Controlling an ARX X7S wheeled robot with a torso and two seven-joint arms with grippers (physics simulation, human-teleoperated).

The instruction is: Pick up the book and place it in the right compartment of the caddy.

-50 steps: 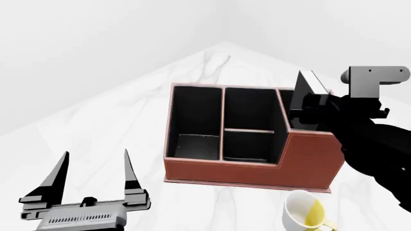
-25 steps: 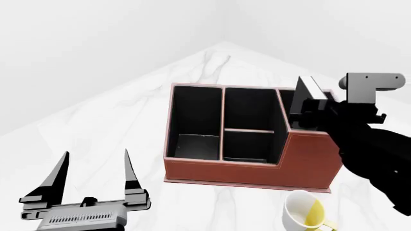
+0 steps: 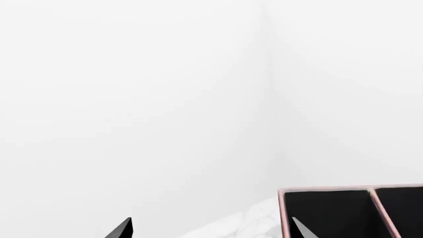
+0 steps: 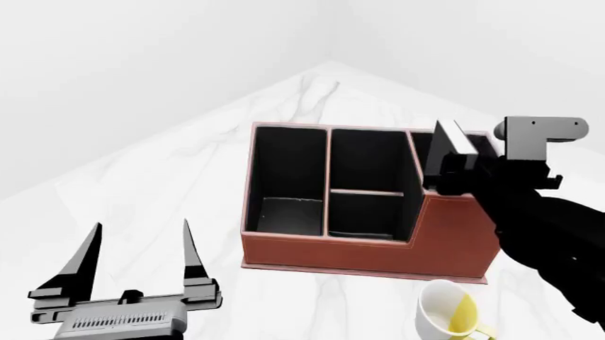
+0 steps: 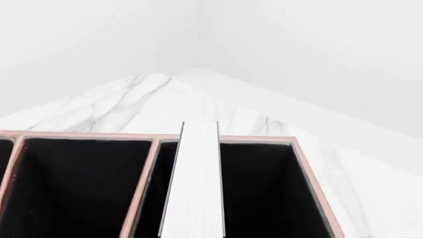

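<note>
The red-brown caddy (image 4: 378, 255) stands mid-table with its black-lined cells facing up. My right gripper (image 4: 455, 168) is shut on the black book (image 4: 452, 140), holding it upright and tilted, with its lower end inside the top of the right compartment (image 4: 423, 150). In the right wrist view the book's white page edges (image 5: 195, 183) run down over the right compartment (image 5: 258, 193), close to its left divider. That view does not show the fingers themselves. My left gripper (image 4: 141, 225) hangs open and empty near the table's front left, far from the caddy (image 3: 281, 208).
A white-and-yellow mug (image 4: 449, 313) lies just in front of the caddy's right corner. The long narrow cell (image 4: 283, 177) and two small divided cells (image 4: 367, 177) lie left of the book. The white marble table (image 4: 189, 177) narrows to a far corner.
My right gripper has moved down and slightly left with the book, sinking it lower toward the right compartment. The left arm has not moved.
</note>
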